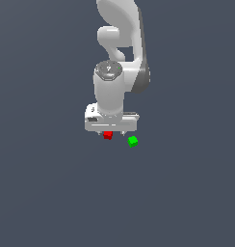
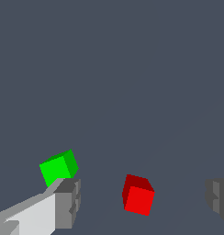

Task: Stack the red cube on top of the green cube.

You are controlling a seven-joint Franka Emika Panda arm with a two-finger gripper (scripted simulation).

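The red cube (image 1: 108, 135) lies on the dark grey floor just under the white gripper (image 1: 111, 131). In the wrist view the red cube (image 2: 138, 195) sits between the two grey fingertips (image 2: 68, 202), apart from both. The gripper (image 2: 143, 199) is open and holds nothing. The green cube (image 1: 133, 141) lies on the floor a short way toward the exterior view's right of the red cube. In the wrist view the green cube (image 2: 58, 168) sits just beyond one fingertip, outside the jaws.
The white arm (image 1: 119, 53) stands upright behind the cubes in the exterior view. The floor (image 1: 52, 193) is a plain dark grey surface with no other objects in view.
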